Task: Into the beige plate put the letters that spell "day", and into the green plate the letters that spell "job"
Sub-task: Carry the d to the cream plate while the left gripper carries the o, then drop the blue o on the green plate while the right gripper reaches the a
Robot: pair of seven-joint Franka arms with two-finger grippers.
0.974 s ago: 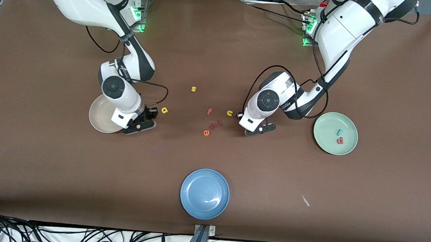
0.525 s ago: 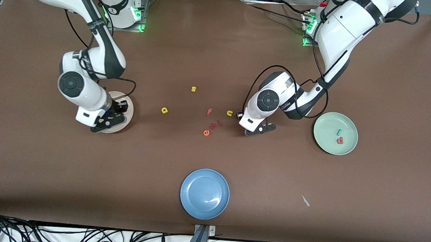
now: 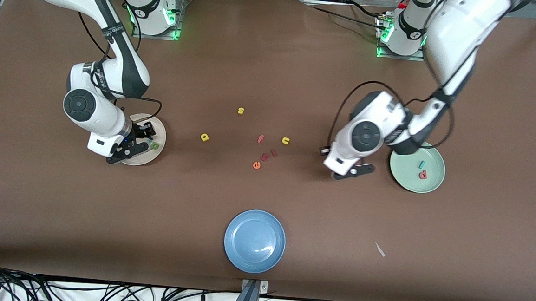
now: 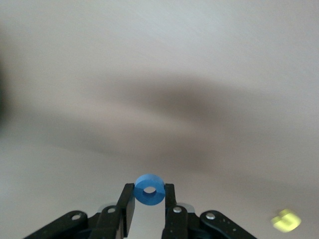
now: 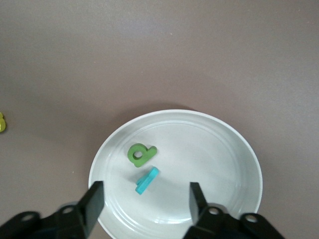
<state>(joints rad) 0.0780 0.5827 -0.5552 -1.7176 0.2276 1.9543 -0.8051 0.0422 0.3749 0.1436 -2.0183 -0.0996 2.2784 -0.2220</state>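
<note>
While the left end effector (image 4: 149, 206) pinches the blue o (image 4: 149, 189), the right end effector (image 5: 144, 204) hangs spread over the beige plate (image 5: 224, 149).

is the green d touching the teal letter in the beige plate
Apart. The right wrist view shows the green d and the teal letter lying side by side in the beige plate, with a thin strip of bare plate between them.

Blue plate (image 3: 254, 241), yellow s (image 3: 240, 110), yellow n (image 3: 286, 141), reddish f (image 3: 260, 138), orange e (image 3: 257, 165)
</note>
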